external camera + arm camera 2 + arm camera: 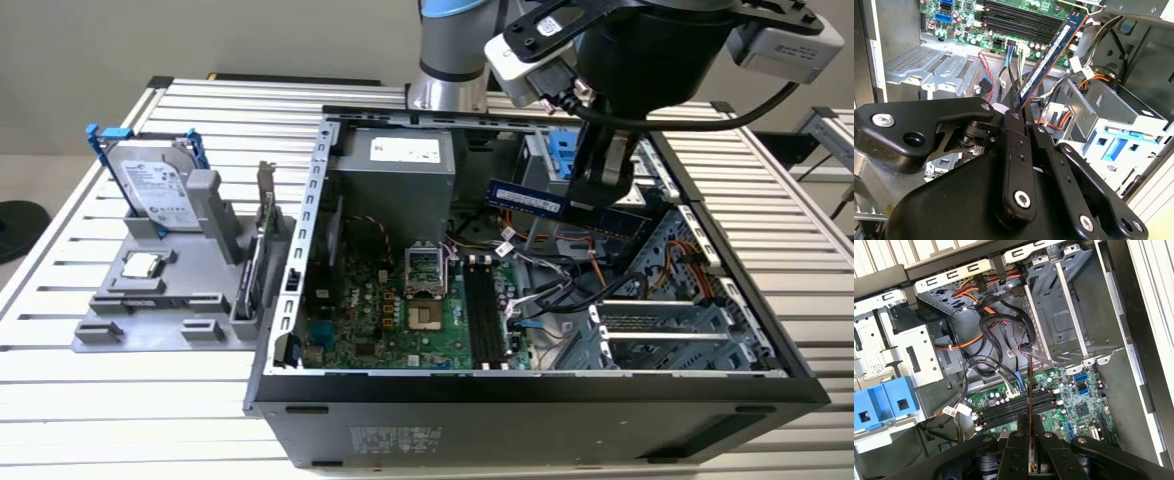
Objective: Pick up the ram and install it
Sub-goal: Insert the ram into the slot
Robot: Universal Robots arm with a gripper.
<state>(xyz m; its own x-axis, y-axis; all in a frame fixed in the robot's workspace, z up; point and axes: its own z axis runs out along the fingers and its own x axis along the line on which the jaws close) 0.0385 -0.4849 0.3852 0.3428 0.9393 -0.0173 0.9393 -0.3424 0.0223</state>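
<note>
Exterior view, read from its left. A grey holder (160, 300) stood on the slatted worktop (80, 400) and carried a hard drive (158, 190), a processor (140, 265) and a bracketed card (267, 215). Just beside it lay the open case (534, 400), with the motherboard (400, 310) on its floor. The long black slots (487, 320) ran from the near side of the case towards the far side.

Further to the exterior view's right, the ram (527, 197) hung in the air above the case interior, clear of the board and seated in nothing. The end effector (597, 195) was clamped on it, with a finger pressed against each flat face. The stick's free length projected from the fingers towards the exterior view's left and right.

We judged its long axis to be roughly level and to lie across the line of the slots, not along it. The slots sat lower than the ram and towards the exterior view's left of it.

In the second wrist view, the ram (1051, 47) ran outward from the end effector (1021, 107) over the slots (1019, 20), label face showing. In the first wrist view, the ram (1030, 405) appeared edge-on as a thin line. It rose from the end effector (1031, 440) and crossed the slots (1004, 410) at a steep angle.
</note>
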